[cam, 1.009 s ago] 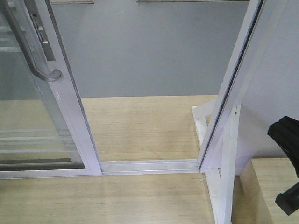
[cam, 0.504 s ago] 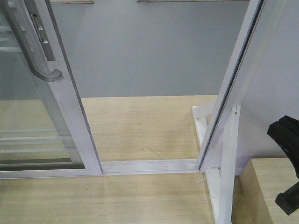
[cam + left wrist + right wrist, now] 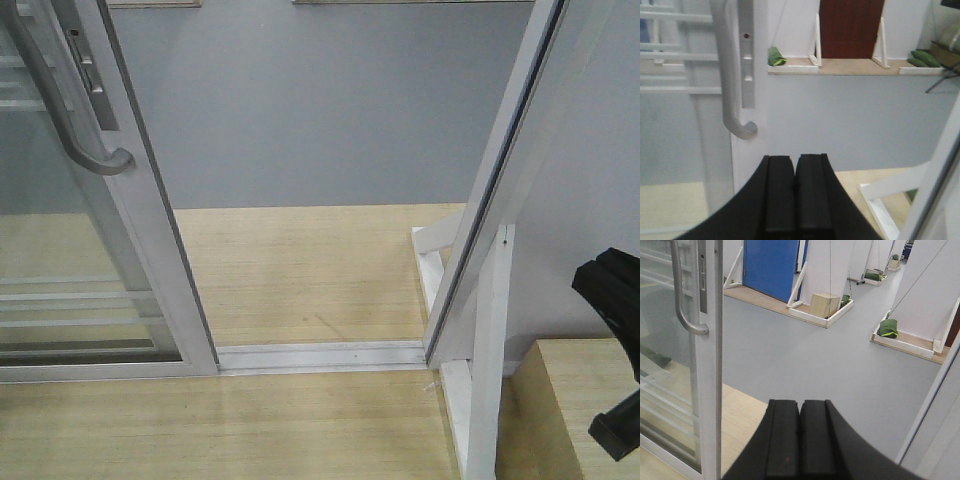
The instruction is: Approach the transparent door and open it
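The transparent door (image 3: 150,230) stands at the left of the front view, a white-framed glass panel with thin white bars and a curved grey handle (image 3: 70,110). An open gap lies between it and the white post on the right. My left gripper (image 3: 794,159) is shut and empty, below and right of the handle (image 3: 729,75), apart from it. In the right wrist view my right gripper (image 3: 800,402) is also shut on nothing, with the door (image 3: 707,365) and handle (image 3: 682,300) off to its left.
A white floor track (image 3: 320,355) crosses the light wood floor. The slanted white frame post (image 3: 490,200) with its brace (image 3: 440,250) bounds the gap on the right, beside a wooden platform (image 3: 560,400). A black arm part (image 3: 615,330) shows at the right edge. Grey floor (image 3: 320,110) lies beyond.
The front view has not shifted: the right post's foot and the wooden platform edge sit where they were. Both grippers stay shut.
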Tool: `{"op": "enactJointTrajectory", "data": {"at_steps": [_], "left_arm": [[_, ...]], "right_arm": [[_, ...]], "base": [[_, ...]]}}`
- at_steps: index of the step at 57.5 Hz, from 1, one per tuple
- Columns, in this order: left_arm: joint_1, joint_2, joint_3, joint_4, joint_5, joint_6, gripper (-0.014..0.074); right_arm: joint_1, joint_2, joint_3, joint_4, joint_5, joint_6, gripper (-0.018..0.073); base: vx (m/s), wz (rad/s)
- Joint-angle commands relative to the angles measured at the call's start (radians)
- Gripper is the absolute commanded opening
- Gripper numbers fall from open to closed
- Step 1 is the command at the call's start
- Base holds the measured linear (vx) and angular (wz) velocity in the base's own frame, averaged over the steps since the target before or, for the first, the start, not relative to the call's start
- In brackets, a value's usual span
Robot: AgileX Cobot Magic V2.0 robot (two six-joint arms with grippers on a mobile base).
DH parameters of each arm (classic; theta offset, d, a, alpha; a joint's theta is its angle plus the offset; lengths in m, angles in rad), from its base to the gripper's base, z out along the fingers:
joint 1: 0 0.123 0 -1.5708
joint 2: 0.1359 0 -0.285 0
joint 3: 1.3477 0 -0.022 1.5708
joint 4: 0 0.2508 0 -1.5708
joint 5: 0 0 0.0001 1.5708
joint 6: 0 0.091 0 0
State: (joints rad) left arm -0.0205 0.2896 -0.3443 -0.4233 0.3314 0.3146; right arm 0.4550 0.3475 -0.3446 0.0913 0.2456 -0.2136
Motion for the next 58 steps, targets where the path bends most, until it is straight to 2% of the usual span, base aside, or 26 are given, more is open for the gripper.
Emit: {"op": "enactJointTrajectory", "data": {"at_steps": [1, 4, 7, 19, 28, 34, 42, 45, 58], "left_arm": [[-0.001, 0.006, -0.027, 0.165, -0.124, -0.167, 0.0003], [-0.001, 0.006, -0.027, 0.242, -0.134, -0.231, 0.0003], [-0.001, 0.006, -0.027, 0.272, -0.142, -0.255, 0.0003], [-0.001, 0.004, -0.014, 0.269, -0.14, -0.236, 0.0003], [-0.001, -0.103, 0.107, 0.268, -0.149, -0.223, 0.0003], [-0.001, -0.202, 0.234, 0.26, -0.205, -0.224, 0.0003], [-0.001, -0.323, 0.399, 0.234, -0.341, -0.227, 0.0003], [0.0, -0.306, 0.386, 0.235, -0.299, -0.223, 0.0003], [-0.001, -0.306, 0.383, 0.234, -0.26, -0.223, 0.0003]], "right_arm": [[-0.005, 0.006, -0.028, 0.001, -0.083, -0.004, -0.0004], [-0.005, 0.006, -0.028, 0.001, -0.083, -0.004, -0.0004], [-0.005, 0.006, -0.028, 0.001, -0.083, -0.004, -0.0004], [-0.005, 0.006, -0.028, 0.001, -0.083, -0.004, -0.0004], [-0.005, 0.006, -0.028, 0.001, -0.083, -0.004, -0.0004], [-0.005, 0.006, -0.028, 0.001, -0.083, -0.004, -0.0004], [-0.005, 0.006, -0.028, 0.001, -0.085, -0.004, -0.0004], [-0.005, 0.004, -0.028, 0.001, -0.08, -0.004, -0.0004], [-0.005, 0.006, -0.028, 0.001, -0.078, -0.004, -0.0004]], "base": [[0.0, 0.0], [0.0, 0.0], [0.0, 0.0], [0.0, 0.0], [0.0, 0.0], [0.0, 0.0], [0.0, 0.0], [0.0, 0.0], [0.0, 0.0]]}}
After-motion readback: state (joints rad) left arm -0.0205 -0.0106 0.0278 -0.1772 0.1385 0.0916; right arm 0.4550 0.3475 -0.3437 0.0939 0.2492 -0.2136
